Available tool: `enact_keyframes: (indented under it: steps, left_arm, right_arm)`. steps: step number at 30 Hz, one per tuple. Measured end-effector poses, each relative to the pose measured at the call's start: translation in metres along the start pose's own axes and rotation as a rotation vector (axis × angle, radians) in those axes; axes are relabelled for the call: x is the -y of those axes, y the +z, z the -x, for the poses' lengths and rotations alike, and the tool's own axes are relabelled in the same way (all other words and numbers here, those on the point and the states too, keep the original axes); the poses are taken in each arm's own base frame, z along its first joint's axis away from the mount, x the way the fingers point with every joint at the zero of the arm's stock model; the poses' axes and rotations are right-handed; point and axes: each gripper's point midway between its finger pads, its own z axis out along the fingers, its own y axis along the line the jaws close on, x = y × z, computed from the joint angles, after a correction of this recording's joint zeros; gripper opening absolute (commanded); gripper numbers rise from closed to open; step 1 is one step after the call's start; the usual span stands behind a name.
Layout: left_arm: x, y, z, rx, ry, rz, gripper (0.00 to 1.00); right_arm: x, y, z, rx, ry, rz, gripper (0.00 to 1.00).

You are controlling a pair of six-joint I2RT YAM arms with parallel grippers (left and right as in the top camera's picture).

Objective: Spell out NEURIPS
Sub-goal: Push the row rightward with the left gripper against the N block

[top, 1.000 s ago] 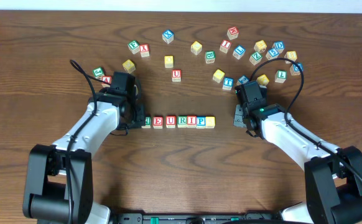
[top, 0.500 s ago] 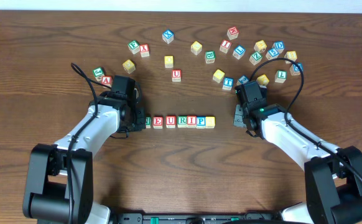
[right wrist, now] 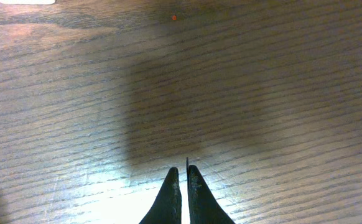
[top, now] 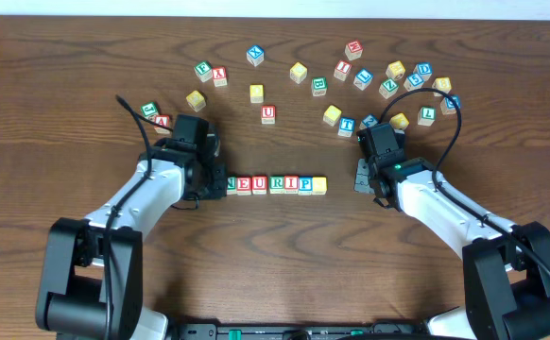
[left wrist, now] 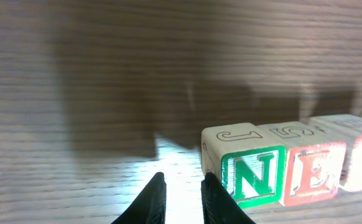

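A row of cubes lies mid-table: green N, red E, red U, green R, red I, blue P and a yellow-faced cube. My left gripper sits at the row's left end. In the left wrist view its jaws stand slightly apart with nothing between them, the right finger beside the N cube, which touches the E cube. My right gripper rests right of the row, shut and empty over bare wood.
Several loose letter cubes are scattered along the back, among them a second red U, a yellow cube and a dense cluster at the back right. Two cubes lie just behind the left arm.
My left gripper has slid a little to the right, and the N cube has closed up against the E. The right arm has not moved.
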Motion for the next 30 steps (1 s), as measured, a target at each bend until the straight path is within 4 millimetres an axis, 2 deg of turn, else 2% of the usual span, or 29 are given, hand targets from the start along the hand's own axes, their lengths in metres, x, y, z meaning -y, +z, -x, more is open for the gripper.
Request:
enact_keyframes:
  steps: [8,13,19,30]
  left_arm:
    - [0.02,0.003,-0.004,-0.004,0.062,-0.021,0.2]
    - [0.025,0.003,-0.005,-0.002,0.079,-0.024,0.2]
    - [0.02,0.004,-0.003,0.007,0.077,0.008,0.21]
    - [-0.005,0.001,0.005,0.053,-0.008,0.155,0.21]
  right_arm:
    - [-0.001,0.0,0.0,-0.002,0.0,0.003,0.01]
    - [-0.001,0.0,0.0,-0.002,0.0,0.004,0.01]
    - [-0.001,0.0,0.0,-0.002,0.0,0.004,0.01]
    - [-0.001,0.0,0.0,-0.003,0.001,0.008,0.01]
